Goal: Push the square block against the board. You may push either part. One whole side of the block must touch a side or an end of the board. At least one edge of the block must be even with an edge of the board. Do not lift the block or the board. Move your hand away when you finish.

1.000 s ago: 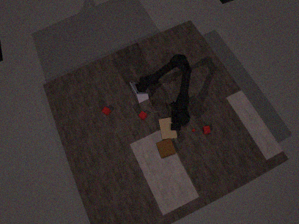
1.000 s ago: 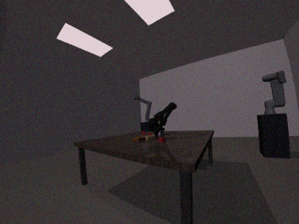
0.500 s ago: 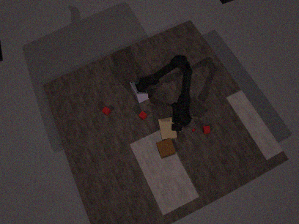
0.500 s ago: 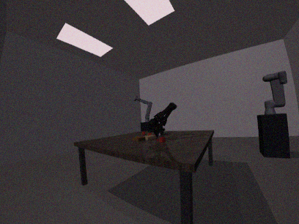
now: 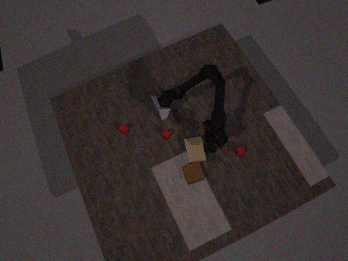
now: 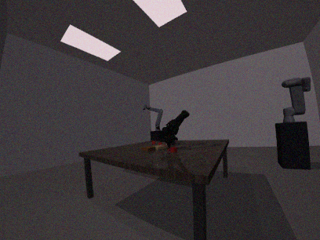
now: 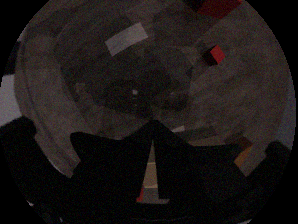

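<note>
Black claw (image 5: 211,144) has its fingers pressed together w/ nothing between them, low over the dark wood-grain tabletop (image 5: 107,179), roughly mid-table. The pale tan flat board (image 5: 195,149) lies just beside the claw, on the side toward the tabletop's left edge in the top view; whether claw tip touches it can't be told. Board's long axis runs approx toward the near edge, and the small orange-brown square block (image 5: 193,172) sits at its near end, touching or nearly so, slightly skewed. Judgement: edges don't look flush yet, so the next nudge likely goes sideways on the board or block to square them.

Around: small red cubes (image 5: 240,151) close by on the claw's other side, others (image 5: 165,134) (image 5: 124,129) further toward the left edge; a white-grey wedge-shaped piece (image 5: 160,107) nr the arm's base. The nearest red cube could get clipped when the claw backs away.
</note>
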Available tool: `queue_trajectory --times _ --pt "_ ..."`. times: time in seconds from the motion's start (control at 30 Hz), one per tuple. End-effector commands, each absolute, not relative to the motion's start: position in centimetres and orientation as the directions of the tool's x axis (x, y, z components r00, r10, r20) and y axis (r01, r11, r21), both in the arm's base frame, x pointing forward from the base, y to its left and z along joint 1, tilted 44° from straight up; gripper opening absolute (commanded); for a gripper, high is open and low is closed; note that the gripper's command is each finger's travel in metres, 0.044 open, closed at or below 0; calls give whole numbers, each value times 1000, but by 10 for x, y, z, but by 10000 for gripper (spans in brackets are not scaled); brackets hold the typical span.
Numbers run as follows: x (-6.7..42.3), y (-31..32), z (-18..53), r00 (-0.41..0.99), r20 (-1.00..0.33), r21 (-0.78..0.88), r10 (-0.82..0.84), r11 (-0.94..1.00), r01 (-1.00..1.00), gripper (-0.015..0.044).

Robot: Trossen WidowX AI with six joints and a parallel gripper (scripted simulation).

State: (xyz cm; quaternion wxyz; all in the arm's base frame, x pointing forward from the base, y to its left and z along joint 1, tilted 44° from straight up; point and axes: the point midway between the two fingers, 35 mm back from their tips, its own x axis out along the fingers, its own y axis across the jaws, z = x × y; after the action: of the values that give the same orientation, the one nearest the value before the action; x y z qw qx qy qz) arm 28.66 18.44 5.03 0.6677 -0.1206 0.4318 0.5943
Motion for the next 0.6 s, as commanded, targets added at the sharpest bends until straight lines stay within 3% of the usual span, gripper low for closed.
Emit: queue_trajectory --times 0.0,0.57 --pt "289 189 52 -83 -723 357 685 268 -895 0" --pt "294 154 95 -83 -723 354 685 265 -897 0"
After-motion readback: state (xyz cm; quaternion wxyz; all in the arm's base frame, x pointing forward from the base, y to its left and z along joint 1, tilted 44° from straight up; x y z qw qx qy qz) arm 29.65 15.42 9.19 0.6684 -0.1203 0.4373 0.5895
